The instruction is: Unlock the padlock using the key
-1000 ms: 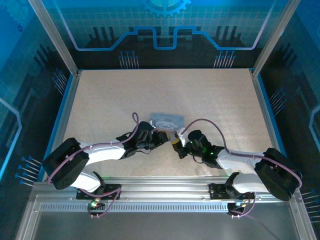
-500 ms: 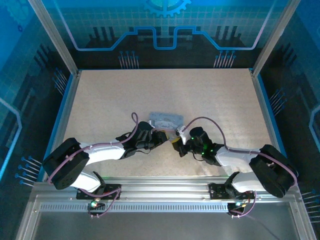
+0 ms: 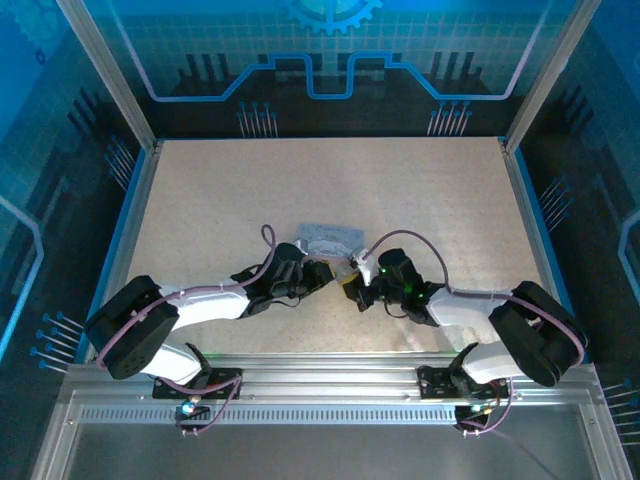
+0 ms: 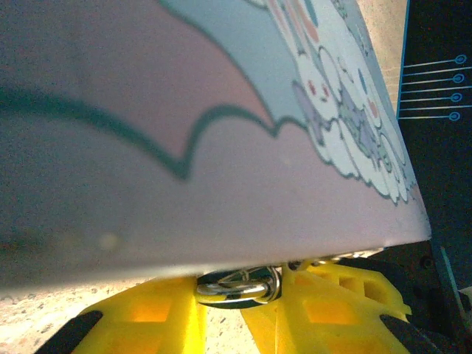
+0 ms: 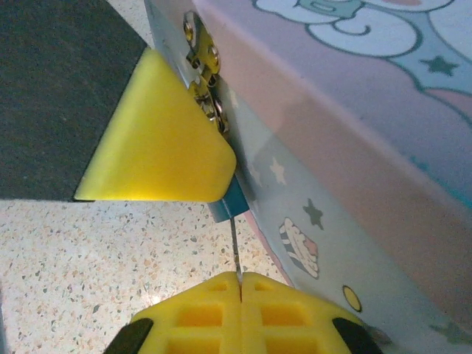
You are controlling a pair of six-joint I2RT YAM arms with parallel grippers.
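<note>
In the left wrist view my left gripper (image 4: 237,296) is shut on the padlock (image 4: 240,286), whose silver shackle loop sits between the yellow fingers right under the tin. In the right wrist view one left finger (image 5: 155,140) covers the lock, leaving a small teal corner of the padlock (image 5: 230,200) showing. My right gripper (image 5: 240,283) is shut on the key (image 5: 235,251), a thin metal blade whose tip meets that corner. From above, the left gripper (image 3: 322,272) and right gripper (image 3: 355,283) meet nose to nose at the tin's near edge.
The pale lavender cartoon-printed tin (image 3: 333,239) lies mid-table just beyond both grippers, and its metal hasp (image 5: 199,59) is close above the lock. Speckled tabletop (image 3: 220,200) stretches around it, bounded by blue side rails (image 3: 128,220).
The right elbow has drawn in a little to the left, its gripper turning slightly in place by the left gripper and the lock. The left arm has stayed still.
</note>
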